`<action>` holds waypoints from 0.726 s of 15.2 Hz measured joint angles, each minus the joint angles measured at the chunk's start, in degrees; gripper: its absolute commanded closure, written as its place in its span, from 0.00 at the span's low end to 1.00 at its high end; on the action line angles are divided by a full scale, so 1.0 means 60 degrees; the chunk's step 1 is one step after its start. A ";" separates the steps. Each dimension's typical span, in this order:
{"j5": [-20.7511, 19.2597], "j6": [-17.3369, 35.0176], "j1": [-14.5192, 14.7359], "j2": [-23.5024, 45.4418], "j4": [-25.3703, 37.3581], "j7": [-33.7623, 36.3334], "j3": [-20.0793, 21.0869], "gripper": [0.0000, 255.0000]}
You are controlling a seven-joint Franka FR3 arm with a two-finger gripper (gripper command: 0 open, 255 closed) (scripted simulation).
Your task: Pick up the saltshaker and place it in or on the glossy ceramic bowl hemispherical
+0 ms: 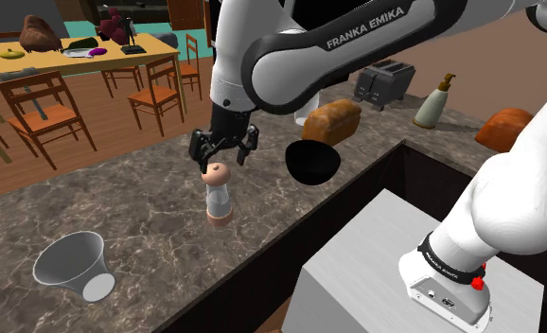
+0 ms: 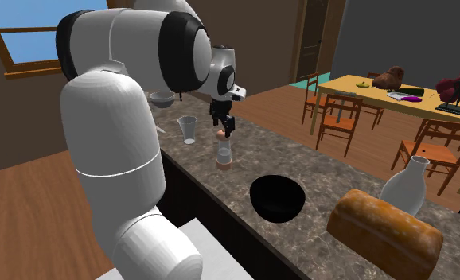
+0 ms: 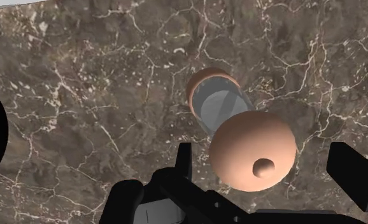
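**Open gripper poised over the saltshaker's cap**

From where I stand, the gripper (image 1: 222,156) hangs just above the saltshaker (image 1: 219,194). Its jaws are spread wide and hold nothing. The shaker stands upright on the dark marble counter (image 1: 139,213), with a clear body and a rounded tan cap. In the shoulder view the glossy black bowl (image 1: 313,162) lies between 2 and 3 o'clock from it, near but apart.

Looking along the hand, the cap sits between the two fingers (image 3: 184,167), with a gap on each side.

I judge the step in hand to be the descent to grasp. To do it well:

- Drop straight down and keep the cap centred, so neither finger clips the dome and tips the shaker.
- Go low enough to clamp the straight body, since the rounded cap could squirt out.
- Close gently and evenly.
- Lift well clear before swinging toward the bowl.
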 measured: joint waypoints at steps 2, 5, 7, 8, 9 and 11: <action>-0.0102 0.0249 0.0042 0.0195 -0.0058 0.0117 0.0033 0.00; -0.0267 0.0570 0.0083 0.0485 -0.0110 0.0247 0.0048 0.00; -0.0334 0.0715 0.0095 0.0604 -0.0147 0.0283 0.0044 0.00; -0.0343 0.0740 0.0096 0.0621 -0.0155 0.0289 0.0043 0.00; -0.0351 0.0758 0.0098 0.0633 -0.0160 0.0293 0.0043 0.00; -0.0355 0.0769 0.0099 0.0640 -0.0164 0.0295 0.0043 0.00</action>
